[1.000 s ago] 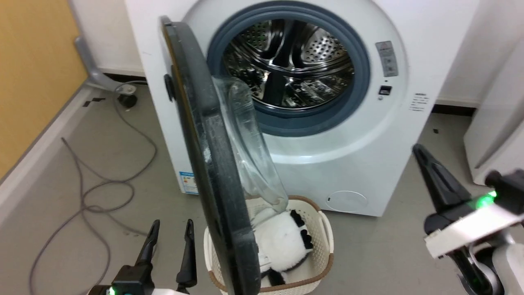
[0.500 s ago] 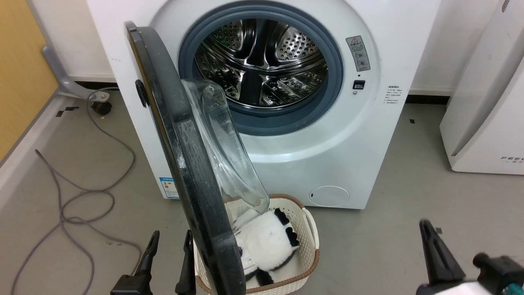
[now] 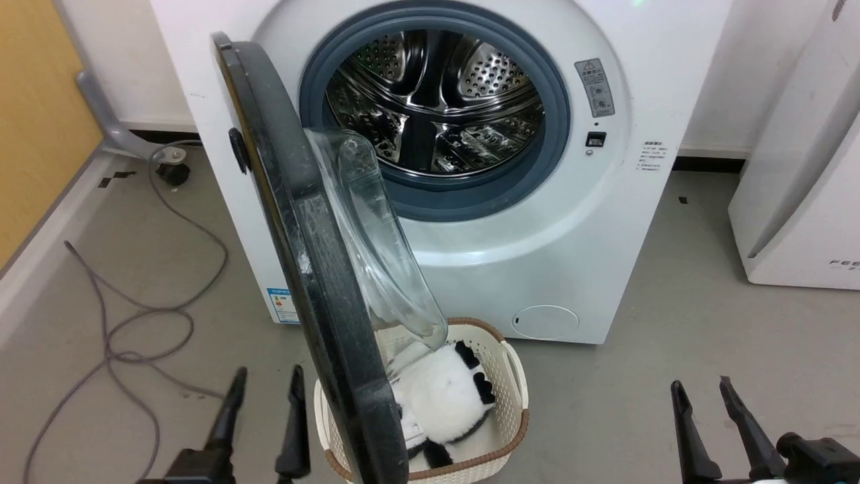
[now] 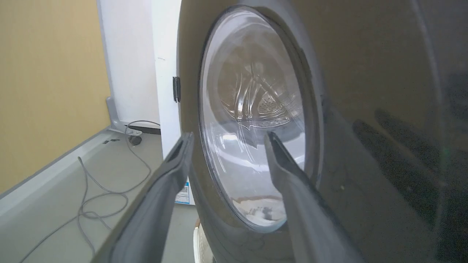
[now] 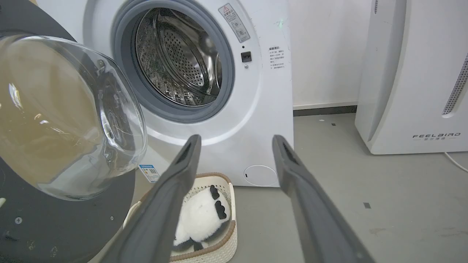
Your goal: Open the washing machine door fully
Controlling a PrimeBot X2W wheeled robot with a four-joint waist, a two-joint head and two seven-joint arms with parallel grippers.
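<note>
At the lower left of the head view the left claw (image 3: 264, 378) hangs low with its fingers apart, holding nothing. Just to its right, the washing machine door (image 3: 316, 269) stands out roughly square to the front of the washing machine (image 3: 605, 222). It is edge-on to the head, and its black rim runs from the machine's left side toward the robot. Its glossy outer face is turned to the left claw, close ahead of those fingers in the left wrist view. Its glass bowl bulges rightward, above a white basket (image 3: 505, 376) holding a plush toy (image 3: 443, 396). Further right, well apart from the door, the right claw (image 3: 700, 388) is likewise spread and empty, looking at the door's inner side. To open fully the door must, I judge, swing on leftward. The left claw is nearer but stands on that side, so it would have to hook the rim and pull. The right claw could push, but only after reaching across the basket.
</note>
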